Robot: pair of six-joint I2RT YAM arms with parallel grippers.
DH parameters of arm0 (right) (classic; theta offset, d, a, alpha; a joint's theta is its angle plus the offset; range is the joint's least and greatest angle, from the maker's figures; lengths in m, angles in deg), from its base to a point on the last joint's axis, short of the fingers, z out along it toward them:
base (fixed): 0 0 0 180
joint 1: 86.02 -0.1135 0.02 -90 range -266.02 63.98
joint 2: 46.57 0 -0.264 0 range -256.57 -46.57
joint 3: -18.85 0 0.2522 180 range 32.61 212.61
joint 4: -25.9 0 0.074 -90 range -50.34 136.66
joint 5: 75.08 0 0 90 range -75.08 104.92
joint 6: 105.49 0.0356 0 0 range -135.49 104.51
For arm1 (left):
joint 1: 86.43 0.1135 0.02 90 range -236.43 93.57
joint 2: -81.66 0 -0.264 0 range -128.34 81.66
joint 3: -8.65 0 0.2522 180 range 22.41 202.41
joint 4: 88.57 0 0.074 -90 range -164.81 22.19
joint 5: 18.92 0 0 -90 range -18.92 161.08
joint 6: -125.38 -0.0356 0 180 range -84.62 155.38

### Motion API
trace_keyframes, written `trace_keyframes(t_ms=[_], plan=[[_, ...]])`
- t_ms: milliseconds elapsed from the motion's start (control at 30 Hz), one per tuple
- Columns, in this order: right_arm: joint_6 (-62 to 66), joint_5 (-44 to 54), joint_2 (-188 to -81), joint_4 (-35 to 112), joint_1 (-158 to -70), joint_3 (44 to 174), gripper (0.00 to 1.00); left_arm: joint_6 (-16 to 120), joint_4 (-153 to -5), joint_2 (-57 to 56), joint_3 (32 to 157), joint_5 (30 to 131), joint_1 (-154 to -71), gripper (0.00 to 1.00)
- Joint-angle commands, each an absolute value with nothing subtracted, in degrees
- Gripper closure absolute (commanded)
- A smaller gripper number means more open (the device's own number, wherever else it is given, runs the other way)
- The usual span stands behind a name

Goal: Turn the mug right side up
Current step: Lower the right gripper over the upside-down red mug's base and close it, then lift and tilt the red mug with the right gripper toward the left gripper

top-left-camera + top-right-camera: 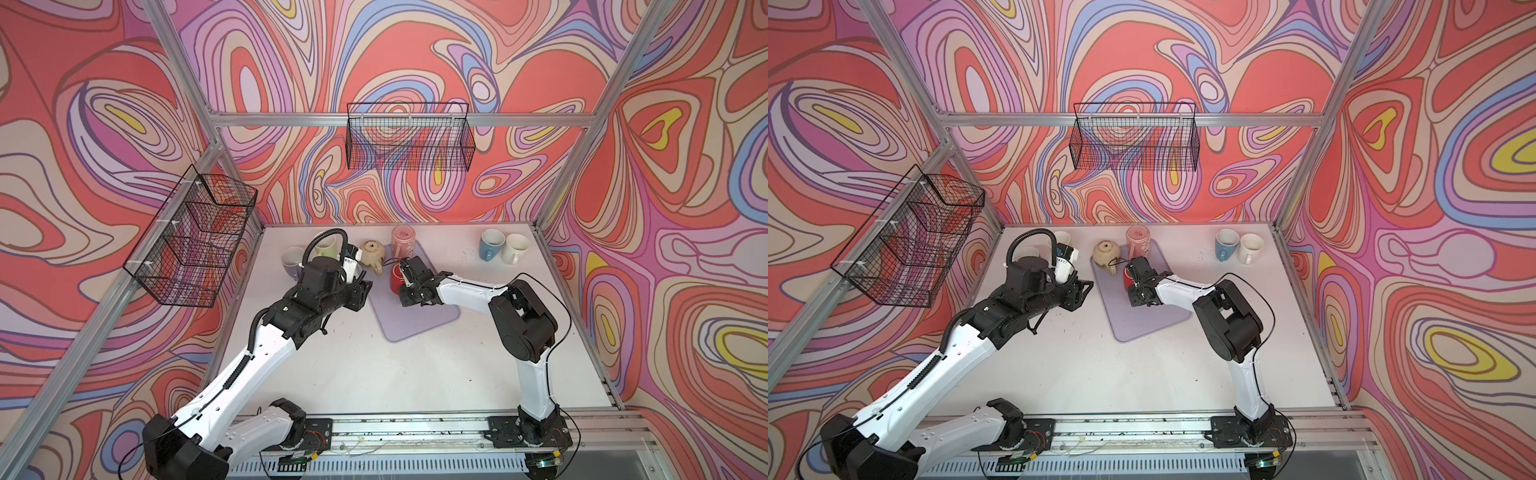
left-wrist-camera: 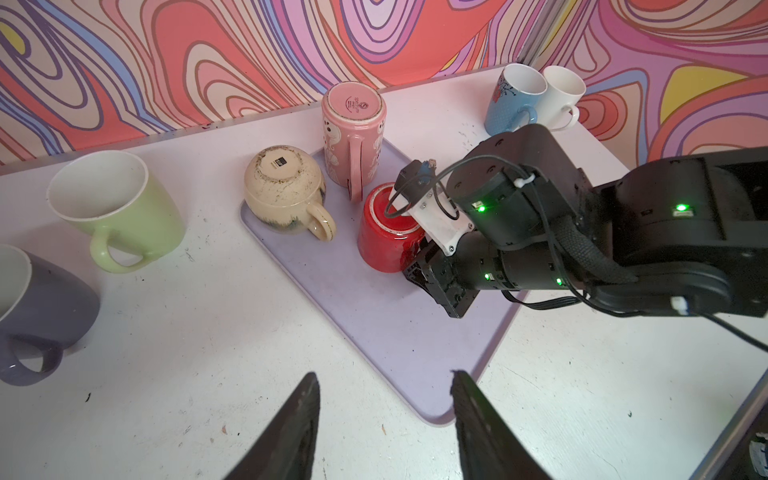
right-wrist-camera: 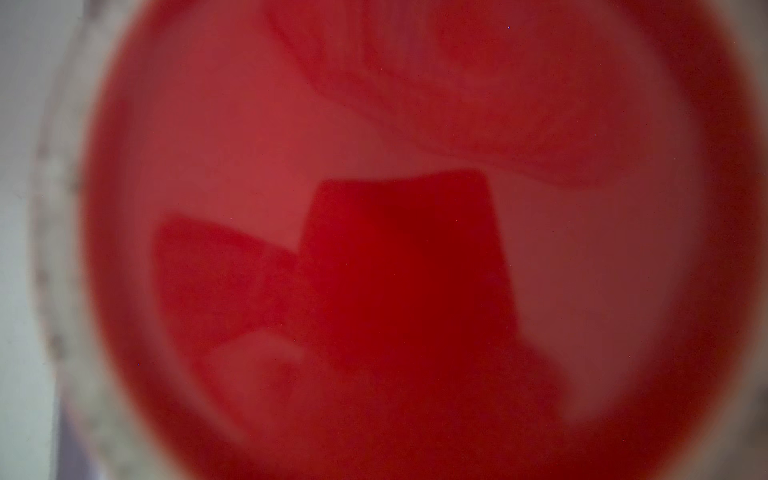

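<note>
Red mug (image 2: 384, 232): base up, rim down on the lavender mat (image 2: 374, 332). It sits toward the far edge of the bench (image 2: 187, 353), roughly midway between the left and right edges. Pink mug (image 2: 353, 133) and beige mug (image 2: 282, 187), both also inverted, stand just beside it on the mat's far part.

Right gripper (image 2: 417, 257): up against the red mug's side, low, near the mat. Its fingers are hidden behind the mug and the gripper body, so I cannot tell whether they pinch the wall, the handle, or nothing yet. The handle is not visible. The right wrist view shows only blurred red glaze, very close.

Left gripper (image 2: 383, 374): fingers spread, empty, hovering by the mat's left edge, apart from all the mugs.

Step in hand (judgement): securing the grasp ahead of the flip. Notes for doing it well:
- Confirm a firm hold before lifting; the glaze looks glossy and is probably slippery.
- Lift clear of the mat first, then roll the wrist half a turn so the rim does not drag.
- Swing away from the pink and beige mugs; there is little room on that side.
- Set it down flat on its base and release only once it is steady.
</note>
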State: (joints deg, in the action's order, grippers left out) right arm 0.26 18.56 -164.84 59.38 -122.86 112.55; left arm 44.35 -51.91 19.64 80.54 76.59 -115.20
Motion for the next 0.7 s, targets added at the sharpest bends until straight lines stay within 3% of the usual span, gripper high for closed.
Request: trace_keyframes(t_ms=[0,333,667], plan=[[0.18,18.97,-166.26,58.55,-123.11,113.6,0.72,43.51,-52.19,19.26,80.78,76.11,-114.81,0.46],[0.07,18.67,-164.36,58.29,-123.11,112.53,0.87,43.59,-52.13,18.47,80.77,75.9,-114.8,0.46],[-0.13,17.75,-159.72,57.85,-123.11,110.08,0.91,43.57,-52.15,18.34,80.77,75.78,-114.84,0.46]])
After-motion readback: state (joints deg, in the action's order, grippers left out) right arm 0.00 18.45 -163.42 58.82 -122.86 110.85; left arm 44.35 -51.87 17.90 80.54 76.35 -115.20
